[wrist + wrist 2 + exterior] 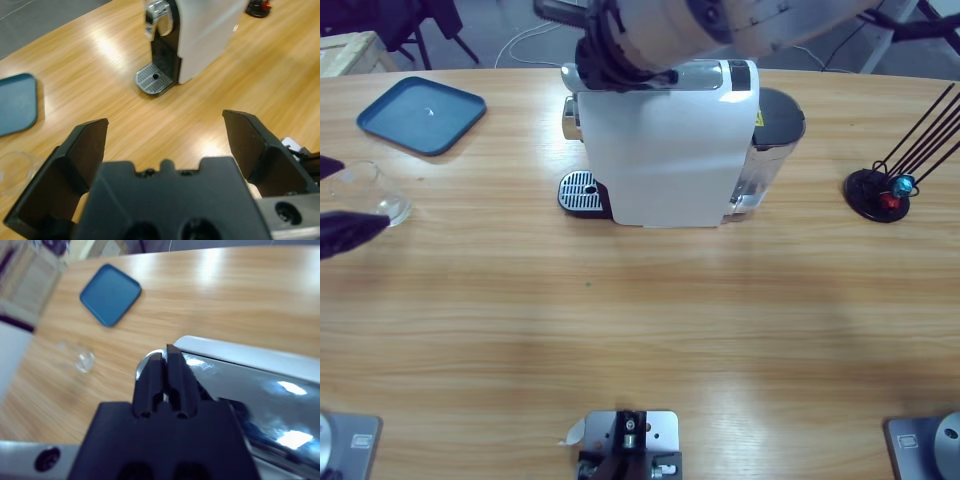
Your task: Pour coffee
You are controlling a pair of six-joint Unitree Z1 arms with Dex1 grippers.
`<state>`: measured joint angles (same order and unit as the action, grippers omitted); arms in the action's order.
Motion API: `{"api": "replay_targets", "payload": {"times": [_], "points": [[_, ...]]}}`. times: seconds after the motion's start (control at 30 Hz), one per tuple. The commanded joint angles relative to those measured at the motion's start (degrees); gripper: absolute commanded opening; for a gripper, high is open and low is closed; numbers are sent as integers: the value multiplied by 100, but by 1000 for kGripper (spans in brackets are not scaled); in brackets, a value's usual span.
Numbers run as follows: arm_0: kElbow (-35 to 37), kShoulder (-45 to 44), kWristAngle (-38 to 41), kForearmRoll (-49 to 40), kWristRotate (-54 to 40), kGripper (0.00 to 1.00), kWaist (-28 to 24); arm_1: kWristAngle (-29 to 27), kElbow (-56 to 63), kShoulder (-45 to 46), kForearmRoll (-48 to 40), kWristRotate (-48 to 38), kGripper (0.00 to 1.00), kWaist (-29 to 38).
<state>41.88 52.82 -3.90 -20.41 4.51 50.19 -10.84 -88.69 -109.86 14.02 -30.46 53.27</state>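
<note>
A white coffee machine [665, 150] stands mid-table, its drip grid [580, 190] facing left. My right arm [720, 20] comes down from the top over it. In the right wrist view my right gripper [167, 352] is shut, its tips at the chrome lever [149, 361] on the machine's top [250, 390]. My left gripper [165, 122] is open at the table's left edge, pointing at the machine [200, 35]. A clear glass cup [368, 193] sits by its jaw tips; in the left wrist view the cup [12, 170] lies outside the left jaw. No yellowish coffee shows.
A blue tray [420, 115] lies at the far left behind the cup. A black stand with thin rods [877, 195] is at the right. The machine's dark water tank [770, 140] is on its right side. Bare wood stretches in front of the machine.
</note>
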Motion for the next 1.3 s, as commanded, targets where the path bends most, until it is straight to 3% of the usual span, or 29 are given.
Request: {"api": "replay_targets", "payload": {"times": [0.03, 0.13, 0.3, 0.47, 0.6, 0.87, 1.1, 1.3], "points": [[-65, -237, -1419, -263, 508, 1000, -945, 131, 598, 1053, 760, 1295, 1000, 212], [103, -219, -1712, -358, 621, 1000, -1321, 106, 1101, 1654, 1043, 1402, 1000, 217], [515, 192, -2373, -1267, 710, 1000, -1736, 8, 2148, 2461, 1145, 1402, 1000, 307], [300, 535, -2069, -1343, 1231, 1000, -2140, 3, 2982, 3232, 1447, 1453, 1000, 307], [22, 640, -2044, -1251, 1463, 1000, -2163, -103, 3553, 3925, 1660, 1455, 1000, 307], [-1208, 577, -2044, 361, 1509, 1000, -2163, -182, 4219, 4561, 1839, 1464, 1000, 307], [-1943, 1171, -2115, 1712, 1475, 1000, -2180, -367, 4126, 4292, 1849, 1464, 1000, 307], [-2068, 2187, -2537, 2502, 1480, 1000, -2481, -463, 4093, 3997, 1937, 1464, 1000, 307]]}}
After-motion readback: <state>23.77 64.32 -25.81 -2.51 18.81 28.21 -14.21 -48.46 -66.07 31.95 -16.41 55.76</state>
